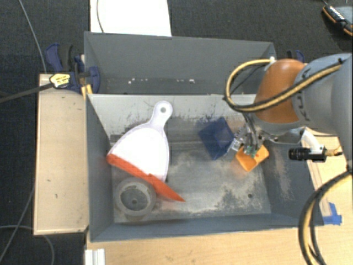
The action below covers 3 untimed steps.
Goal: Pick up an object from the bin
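Grey bin (220,187) floor: orange block (253,158) right under claw (246,146), maybe touching, dark blue block (216,138) just beside on the other side, claw open-or-shut unreadable.

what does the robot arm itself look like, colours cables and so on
The arm is a thick, rounded, silver-grey tube. A glossy orange dome-shaped cover sits at its wrist, with black and yellow cables looping around it. Below the dome, the small pincer looks silvery and partly clear. A black plug sticks out beside it.
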{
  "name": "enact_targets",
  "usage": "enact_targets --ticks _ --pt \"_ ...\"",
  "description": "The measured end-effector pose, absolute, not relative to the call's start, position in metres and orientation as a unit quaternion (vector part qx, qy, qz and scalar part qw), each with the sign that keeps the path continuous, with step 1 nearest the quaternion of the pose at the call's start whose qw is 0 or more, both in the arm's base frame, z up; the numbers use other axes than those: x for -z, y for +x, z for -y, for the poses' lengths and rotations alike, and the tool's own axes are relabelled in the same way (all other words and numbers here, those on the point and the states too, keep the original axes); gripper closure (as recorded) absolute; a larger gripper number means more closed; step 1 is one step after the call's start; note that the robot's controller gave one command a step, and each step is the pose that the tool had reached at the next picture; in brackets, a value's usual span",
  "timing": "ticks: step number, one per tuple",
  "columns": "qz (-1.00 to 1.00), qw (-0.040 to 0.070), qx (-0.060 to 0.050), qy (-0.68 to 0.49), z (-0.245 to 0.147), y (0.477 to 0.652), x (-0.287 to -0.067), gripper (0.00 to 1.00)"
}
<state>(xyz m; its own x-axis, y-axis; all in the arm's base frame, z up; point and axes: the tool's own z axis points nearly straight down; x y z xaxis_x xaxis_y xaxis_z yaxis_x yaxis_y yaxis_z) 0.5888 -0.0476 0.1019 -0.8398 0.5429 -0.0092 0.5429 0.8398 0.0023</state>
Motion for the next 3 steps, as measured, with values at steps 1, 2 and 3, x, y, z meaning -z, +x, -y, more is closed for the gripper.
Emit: enact_targets --ticks 1,2,3 --pt "-0.959 0.006 0.000 0.282 0.048 0.589 -0.110 1.00" --pt "-0.960 0.007 0.000 0.281 0.048 0.589 -0.123 1.00" --pt "-0.960 0.006 0.000 0.279 0.048 0.589 -0.143 1.00"
